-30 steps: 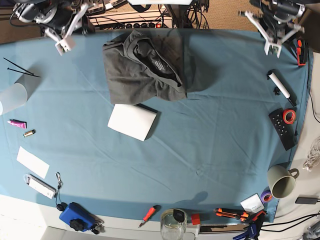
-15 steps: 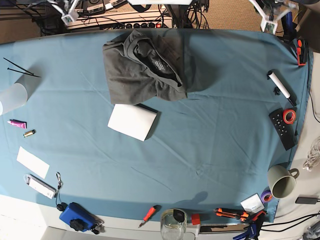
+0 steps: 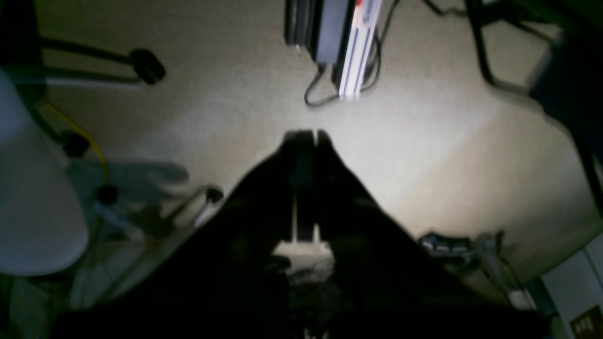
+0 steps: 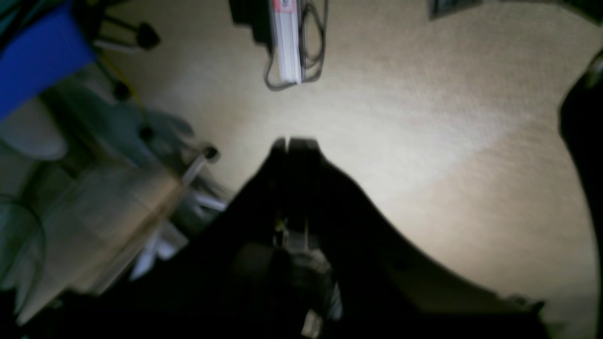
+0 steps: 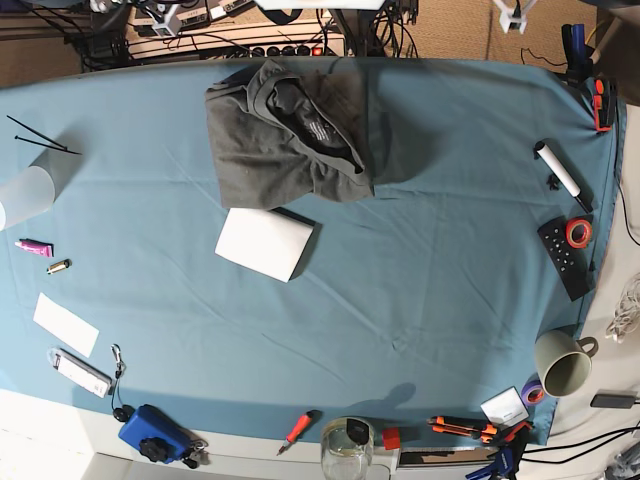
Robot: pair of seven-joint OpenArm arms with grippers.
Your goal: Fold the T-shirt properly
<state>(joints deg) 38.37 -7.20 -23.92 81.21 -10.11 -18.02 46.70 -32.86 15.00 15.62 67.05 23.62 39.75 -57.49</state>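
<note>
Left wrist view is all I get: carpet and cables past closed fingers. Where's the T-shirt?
Observer: The T-shirt lies bunched up, collar label showing, at the far edge of the blue cloth in the base view. Nothing grips it.
Operator: Right gripper holding anything?
Observer: No. The right gripper is shut on nothing and points at bare floor.
Operator: Anything close to the shirt?
Observer: A white rectangular sheet lies just at its near hem. I cannot tell whether they touch.
</note>
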